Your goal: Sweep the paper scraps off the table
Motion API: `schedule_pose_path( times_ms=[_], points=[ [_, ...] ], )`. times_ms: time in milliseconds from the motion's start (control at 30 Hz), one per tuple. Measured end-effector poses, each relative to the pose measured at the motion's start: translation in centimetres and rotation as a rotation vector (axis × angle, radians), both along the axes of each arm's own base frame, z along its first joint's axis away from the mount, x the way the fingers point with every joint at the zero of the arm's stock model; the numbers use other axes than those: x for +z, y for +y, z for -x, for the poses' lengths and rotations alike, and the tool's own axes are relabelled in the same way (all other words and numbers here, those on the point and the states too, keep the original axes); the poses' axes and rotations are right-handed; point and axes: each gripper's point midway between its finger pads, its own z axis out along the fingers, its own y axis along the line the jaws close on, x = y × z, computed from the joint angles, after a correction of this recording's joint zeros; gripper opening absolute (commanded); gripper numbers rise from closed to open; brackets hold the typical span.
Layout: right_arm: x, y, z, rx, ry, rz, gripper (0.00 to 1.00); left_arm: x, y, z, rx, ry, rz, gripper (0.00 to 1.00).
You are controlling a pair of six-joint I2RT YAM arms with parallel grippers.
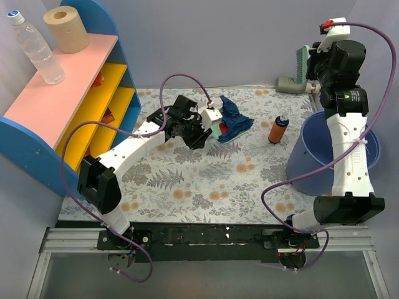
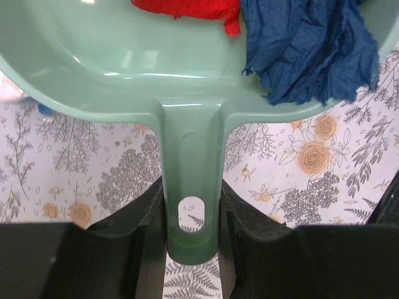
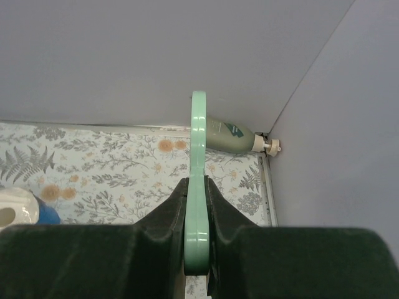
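Holding dustpan [image 2: 93, 75] by handle, left gripper [image 2: 192, 212] clenched on it; pan level, probably so load stays in. Red scrap [image 2: 187, 7] inside pan at gripper's 12 o'clock. Blue scrap [image 2: 312, 50] at 1 o'clock, draped over pan rim above table [image 1: 187, 187]. Right gripper [image 3: 198, 205] clamped on brush [image 3: 199, 156] handle, high at table's 1 o'clock corner, likely parked clear of pan's path to bin [image 1: 305, 168] at 3 o'clock.

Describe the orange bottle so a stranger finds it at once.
Take the floral table, then the big blue tub at its right edge. The orange bottle sits just left of the tub, the only orange thing with a dark cap.
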Motion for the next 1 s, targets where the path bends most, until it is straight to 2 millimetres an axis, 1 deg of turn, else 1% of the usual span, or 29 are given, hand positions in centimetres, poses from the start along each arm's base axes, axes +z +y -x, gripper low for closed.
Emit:
schedule_pose_path(
  times_ms=[100,233,267,333,467,567,733,833,900,1000],
  points=[
    [0.9,-0.5,-0.2,-0.027,-0.023,-0.034,0.01,0.0,-1.1,-0.2,-0.023,0.003,-0.002,0.00],
    [4.1,-0.6,-1.0,-0.033,-0.100,-0.060,0.01,-0.4,-2.4,-0.6,-0.042,0.019,-0.021,0.00],
    [4.7,-0.5,-0.9,-0.030,-0.116,-0.067,0.01,-0.4,-2.6,-0.8,-0.045,0.020,-0.024,0.00],
    [5.1,-0.3,-0.8,-0.021,-0.127,-0.077,0.01,-0.3,-3.2,-1.1,-0.051,0.014,-0.025,0.00],
    [5.2,0.1,-0.8,0.001,-0.127,-0.086,0.01,1.0,-4.7,-2.0,-0.060,-0.020,-0.008,0.00],
    [5.1,0.3,-0.8,0.011,-0.123,-0.090,0.01,2.4,-6.4,-2.3,-0.077,-0.064,0.011,0.00],
    [5.1,0.2,-0.8,0.001,-0.124,-0.106,0.01,3.6,-9.5,-1.5,-0.128,-0.117,0.023,0.00],
    [5.2,0.0,-0.8,-0.011,-0.126,-0.107,0.01,4.5,-11.3,-1.4,-0.151,-0.149,0.033,0.00],
    [5.2,-0.1,-0.8,-0.016,-0.127,-0.105,0.01,5.1,-12.5,-1.6,-0.164,-0.171,0.048,0.00],
    [5.2,-0.1,-0.8,-0.017,-0.129,-0.104,0.01,6.3,-13.6,-2.3,-0.164,-0.206,0.065,0.00]
  ],
)
